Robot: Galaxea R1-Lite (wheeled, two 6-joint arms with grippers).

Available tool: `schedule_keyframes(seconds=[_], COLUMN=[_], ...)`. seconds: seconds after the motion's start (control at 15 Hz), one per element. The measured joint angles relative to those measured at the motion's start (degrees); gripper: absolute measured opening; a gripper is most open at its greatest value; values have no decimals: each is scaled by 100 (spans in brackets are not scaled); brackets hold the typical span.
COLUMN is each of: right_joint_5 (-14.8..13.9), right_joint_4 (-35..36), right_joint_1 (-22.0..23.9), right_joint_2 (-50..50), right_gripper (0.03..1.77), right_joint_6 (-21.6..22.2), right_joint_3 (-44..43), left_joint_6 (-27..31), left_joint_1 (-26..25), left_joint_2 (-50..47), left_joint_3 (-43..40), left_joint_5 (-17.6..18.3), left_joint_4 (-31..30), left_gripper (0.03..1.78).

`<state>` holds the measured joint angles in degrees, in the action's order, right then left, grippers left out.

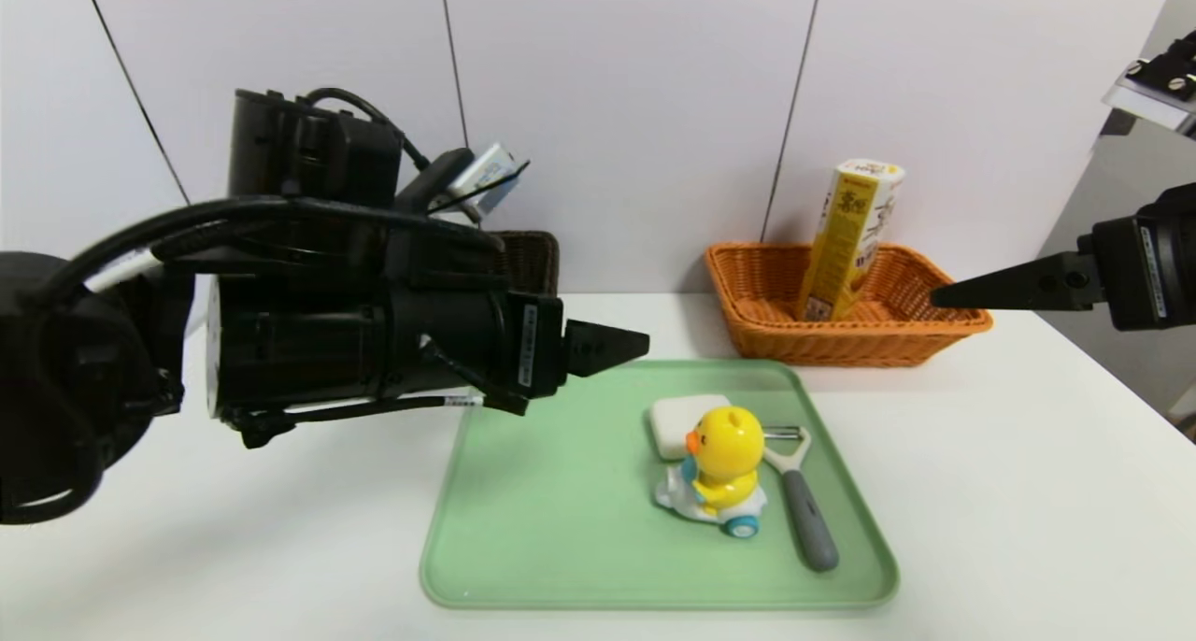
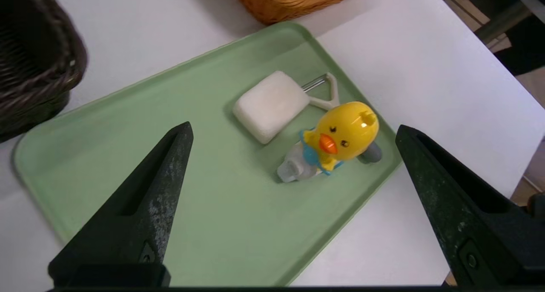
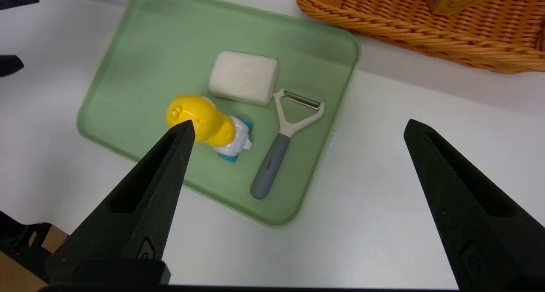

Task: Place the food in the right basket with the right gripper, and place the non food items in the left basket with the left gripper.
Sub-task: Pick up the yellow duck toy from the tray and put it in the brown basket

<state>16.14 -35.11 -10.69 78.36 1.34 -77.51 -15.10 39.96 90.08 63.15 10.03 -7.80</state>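
Both pincers wide open, empty, above the counter (image 1: 1028, 491).
Left pincer (image 2: 294, 134) over green tray (image 2: 127, 156); beyond its tips: white soap bar (image 2: 270, 104), duck toy (image 2: 336, 138), peeler (image 3: 281, 147). Right pincer (image 3: 298, 130) beside orange basket (image 1: 775, 333) holding yellow carton (image 1: 846, 239).

On your green tray (image 1: 523, 548) three items crowd toward its right edge. The white soap bar (image 1: 680, 422) lies flat, nearest the far edge. Just in front of it, touching, the yellow duck toy (image 1: 719, 468) stands upright on its white wheeled base. The grey-handled peeler (image 1: 802, 501) lies flat beside the duck, blade toward the far edge.

The yellow carton (image 1: 848, 239) leans in the orange basket (image 1: 757, 333).
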Motion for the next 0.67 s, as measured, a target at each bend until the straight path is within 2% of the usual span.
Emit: schedule_keyframes(seconds=[0.27,0.53,0.67], right_joint_5=[17,11,11], right_joint_4=[11,16,17], right_joint_1=[152,286,350], right_joint_2=[16,5,2], right_gripper=[169,169,169], right_joint_6=[-13,-49,-46], right_joint_3=[122,135,127], left_joint_6=[814,1475,1942], left_joint_1=[55,-72,-199], left_joint_2=[232,551,692], left_joint_3=[-703,-1178,-1335], left_joint_5=[1172,1821,2149], left_joint_4=[-934,-1813,-2025], left_gripper=[169,169,169])
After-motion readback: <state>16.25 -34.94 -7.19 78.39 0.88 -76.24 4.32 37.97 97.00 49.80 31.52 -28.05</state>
